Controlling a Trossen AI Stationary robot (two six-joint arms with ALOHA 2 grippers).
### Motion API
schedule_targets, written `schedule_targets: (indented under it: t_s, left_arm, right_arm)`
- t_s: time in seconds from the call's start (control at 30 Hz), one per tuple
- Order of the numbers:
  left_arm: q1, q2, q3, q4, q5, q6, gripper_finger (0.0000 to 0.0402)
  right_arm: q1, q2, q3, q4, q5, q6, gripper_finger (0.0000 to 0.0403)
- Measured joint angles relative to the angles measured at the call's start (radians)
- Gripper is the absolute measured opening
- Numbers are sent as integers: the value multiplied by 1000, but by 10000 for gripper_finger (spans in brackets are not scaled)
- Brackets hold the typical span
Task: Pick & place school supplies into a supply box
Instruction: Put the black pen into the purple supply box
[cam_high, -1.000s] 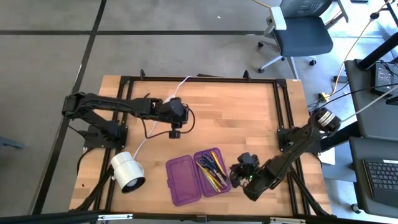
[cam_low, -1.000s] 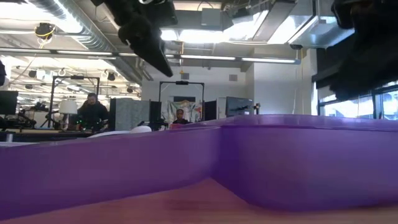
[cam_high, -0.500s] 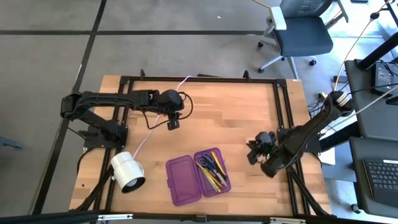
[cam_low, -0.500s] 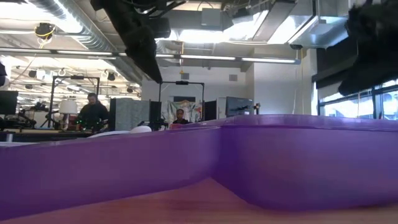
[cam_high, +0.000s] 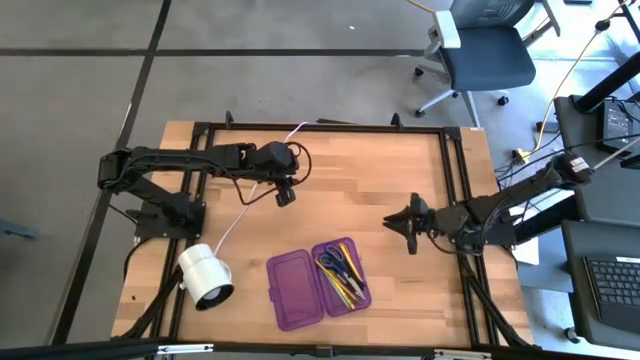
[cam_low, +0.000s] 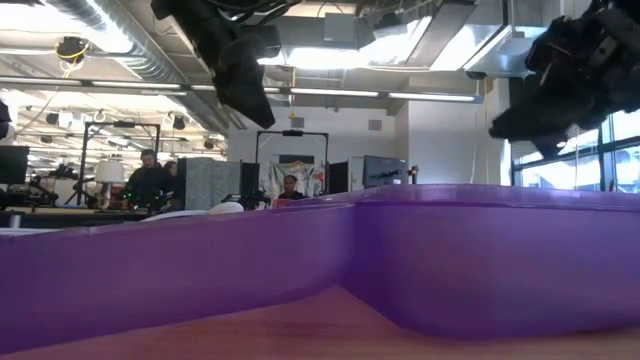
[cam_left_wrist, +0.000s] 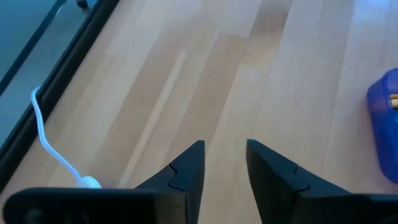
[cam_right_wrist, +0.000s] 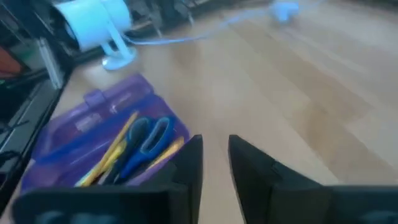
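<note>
Both grippers I see empty: right gripper (cam_high: 408, 224), fingers w/ a narrow gap, hangs right of the supply box (cam_high: 312, 283); left gripper (cam_high: 283, 195), likewise slightly parted, sits over mid-table. Box lies open near the front edge, school supplies (cam_high: 342, 274) in its right half, long axes running roughly front-to-back.

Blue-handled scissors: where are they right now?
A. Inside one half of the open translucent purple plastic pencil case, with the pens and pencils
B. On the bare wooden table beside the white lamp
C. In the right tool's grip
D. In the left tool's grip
A: the small blue-handled scissors lie in the right half of the open translucent purple plastic pencil case among the thin pens and pencils; both tools hold nothing.
</note>
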Motion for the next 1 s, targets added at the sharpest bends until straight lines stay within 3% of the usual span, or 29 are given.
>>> schedule_targets:
  t_s: [0.3,0.5,0.67,0.83,0.93,1.0]
  left_arm:
    - [3,2,0,-2,-2,-15,208]
    - [20,2,0,-2,0,0,266]
    - [14,2,0,5,35,-37,279]
    - [14,2,0,12,2,-164,275]
    - [30,2,0,-36,-1,-215,274]
    - [50,3,0,-95,-16,-201,274]
  right_arm:
    - [-238,-11,-101,191,-219,-206,82]
    - [-315,-11,-107,216,-236,-258,82]
    - [-329,-11,-105,226,-189,-272,82]
    - [-329,-11,-102,225,-94,-406,82]
    - [-329,-11,-101,225,-113,-371,82]
    - [-329,-11,-101,225,-180,-311,82]
